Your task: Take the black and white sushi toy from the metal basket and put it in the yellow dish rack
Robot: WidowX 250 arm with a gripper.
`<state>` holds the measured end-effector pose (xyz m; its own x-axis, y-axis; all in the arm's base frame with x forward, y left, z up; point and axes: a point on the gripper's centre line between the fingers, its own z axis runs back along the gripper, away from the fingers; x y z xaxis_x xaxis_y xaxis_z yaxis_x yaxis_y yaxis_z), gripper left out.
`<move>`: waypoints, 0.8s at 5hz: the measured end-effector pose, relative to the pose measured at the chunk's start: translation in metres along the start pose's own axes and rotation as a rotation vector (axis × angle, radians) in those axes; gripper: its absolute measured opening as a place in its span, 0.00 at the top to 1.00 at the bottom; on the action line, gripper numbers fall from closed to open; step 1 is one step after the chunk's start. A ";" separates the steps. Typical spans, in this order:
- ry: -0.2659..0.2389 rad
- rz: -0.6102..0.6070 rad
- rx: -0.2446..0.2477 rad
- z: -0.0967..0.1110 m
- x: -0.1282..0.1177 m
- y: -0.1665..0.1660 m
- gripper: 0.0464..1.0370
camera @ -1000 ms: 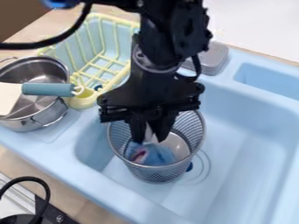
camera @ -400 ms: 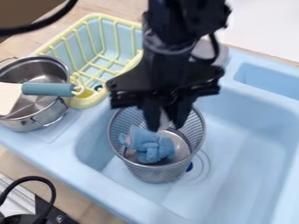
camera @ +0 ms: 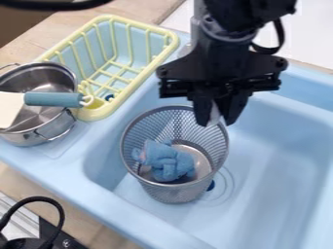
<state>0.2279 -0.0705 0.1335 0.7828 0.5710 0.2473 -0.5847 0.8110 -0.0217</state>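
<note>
The gripper [camera: 218,120] hangs over the back right rim of the wire mesh basket [camera: 174,193], its fingers apart, with a small whitish patch showing between them that I cannot identify. Inside the basket lies a crumpled blue soft bundle [camera: 170,163], like a cloth or plush, with a bit of pink at its left side. It rests on the basket's floor, below and to the left of the gripper, not touching it. The basket stands upright in the left part of the light blue sink [camera: 273,194].
Left of the sink basin stands a metal pot [camera: 31,136], with a blue-handled utensil [camera: 53,99] lying across it. Behind is a yellow-rimmed dish rack [camera: 123,73]. A black cable [camera: 39,200] and part of a dark device are at the lower left.
The gripper has moved right and slightly up, from over the blue bundle to the basket's back right rim. The bundle shifted in the basket between the two earlier frames and has stayed put since.
</note>
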 end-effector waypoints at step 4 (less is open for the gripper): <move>0.077 0.229 0.047 -0.005 0.052 0.030 0.77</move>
<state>0.2520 -0.0154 0.1410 0.6417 0.7487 0.1666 -0.7565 0.6536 -0.0235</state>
